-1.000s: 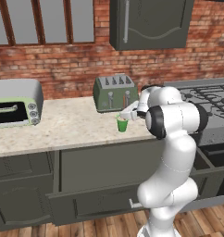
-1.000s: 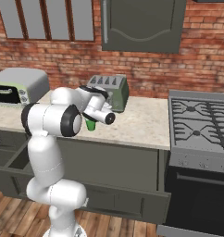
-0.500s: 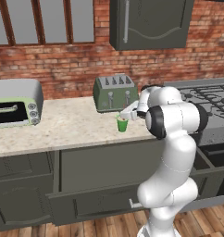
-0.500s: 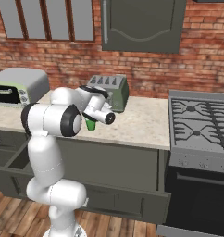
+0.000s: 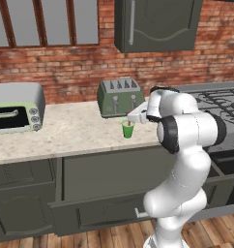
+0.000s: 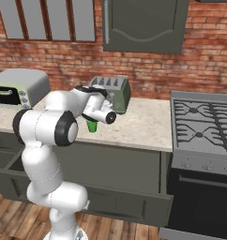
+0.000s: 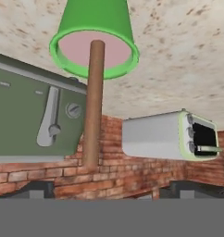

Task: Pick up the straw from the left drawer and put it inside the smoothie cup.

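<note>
The smoothie cup (image 7: 94,39), green with pink smoothie, stands on the counter in front of the toaster; it also shows as a small green cup (image 5: 128,129) (image 6: 91,126). The straw (image 7: 93,104), a brown stick, has one end in the smoothie and runs back toward the hand. My gripper (image 7: 115,189) is open, with a fingertip (image 7: 37,189) far out on each side of the straw's free end and neither touching it. The hand (image 5: 137,116) hovers just above and right of the cup. The left drawer (image 5: 95,215) (image 6: 3,180) is pulled out below the counter.
A green toaster (image 5: 120,97) (image 7: 35,120) stands right behind the cup. A toaster oven (image 5: 15,107) (image 7: 171,134) sits at the counter's left end. The stove (image 5: 223,99) (image 6: 202,124) is to the right.
The fingers have spread apart and let go of the straw, which now rests in the cup. The arm has barely moved.
</note>
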